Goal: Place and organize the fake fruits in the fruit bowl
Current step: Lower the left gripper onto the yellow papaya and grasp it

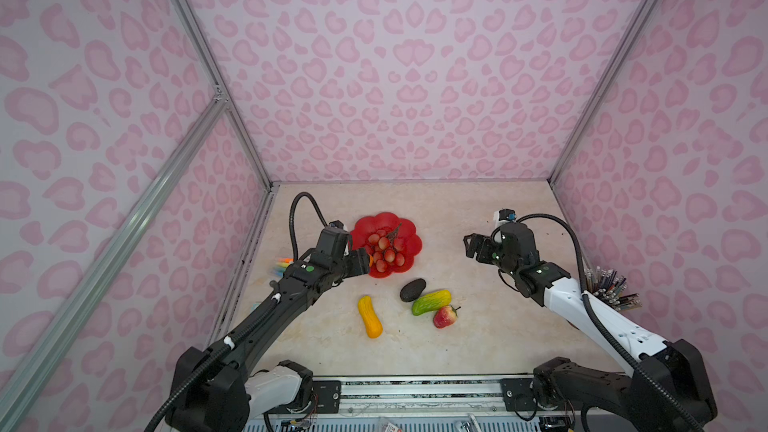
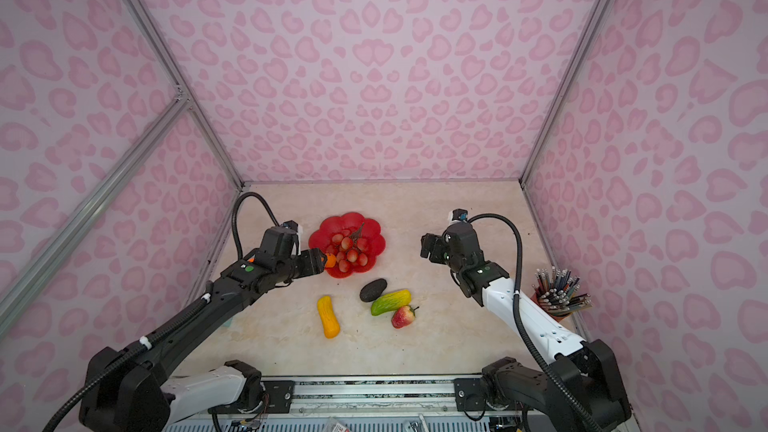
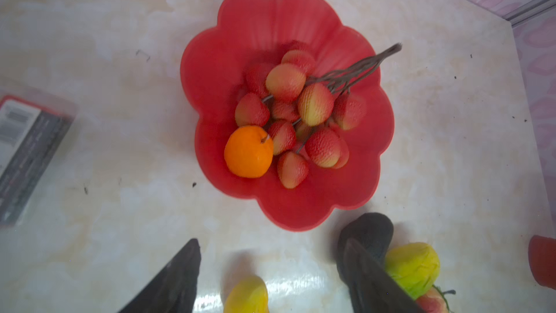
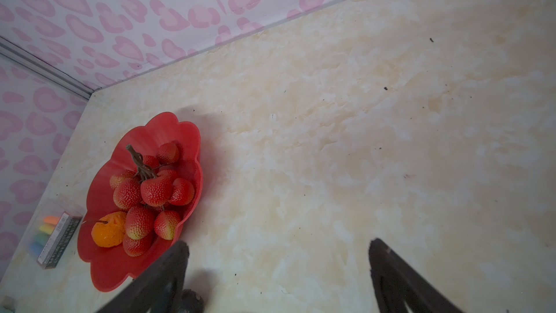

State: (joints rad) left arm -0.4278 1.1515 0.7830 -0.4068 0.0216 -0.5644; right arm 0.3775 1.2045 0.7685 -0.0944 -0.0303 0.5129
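The red scalloped fruit bowl (image 1: 409,238) (image 3: 270,25) holds a bunch of red lychee-like balls (image 1: 384,253) (image 3: 313,106) and an orange (image 3: 248,152) (image 4: 108,233) at its near-left side. My left gripper (image 2: 322,261) (image 3: 270,242) hovers at the bowl's near-left rim, open and empty, clear of the orange. On the table in front lie a yellow-orange oblong (image 1: 370,317), a dark avocado (image 1: 412,290), a green-yellow oblong (image 1: 431,302) and a red-pink apple (image 1: 444,317). My right gripper (image 1: 468,245) (image 4: 277,242) hangs open and empty to the right of the bowl.
A clear pack of coloured markers (image 1: 282,265) (image 3: 27,152) lies by the left wall, behind my left arm. A red cup of pencils (image 2: 559,292) stands by the right wall next to my right arm. Pink patterned walls close three sides.
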